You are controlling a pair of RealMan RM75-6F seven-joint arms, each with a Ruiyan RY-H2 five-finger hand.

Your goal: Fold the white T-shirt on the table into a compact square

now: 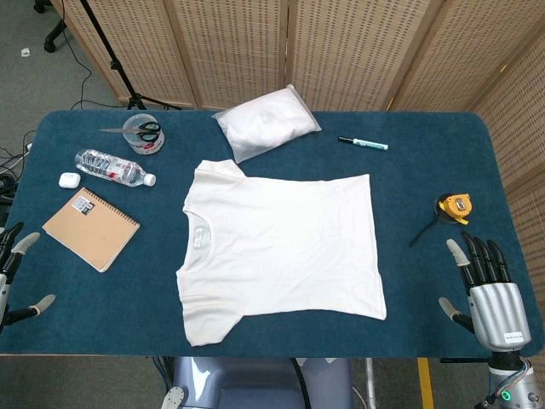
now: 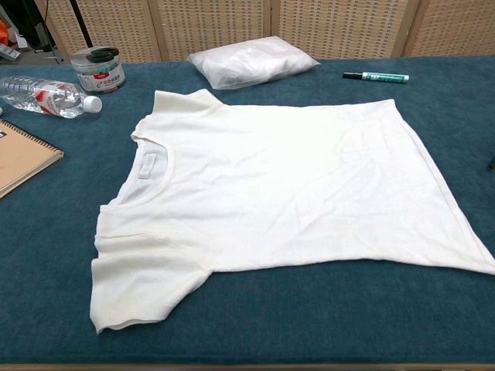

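Basically nothing's been folded yet: the white T-shirt [image 1: 281,247] is spread flat mid-table, with the right hand [image 1: 485,285] and left hand [image 1: 17,273] parked either side, fingers apart, nothing held.

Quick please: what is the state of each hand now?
Left hand: open, holding nothing, only partly in view.
Right hand: open, holding nothing.

Counter [image 1: 77,307]: dark blue cloth cover, rounded corners. Far side: folding screen [image 1: 358,51] of woven cane panels in light wooden frames, spanning the width. Floor [image 1: 43,77]: grey, far left, with black tripod legs [image 1: 119,68] and a cable. Lighting even.
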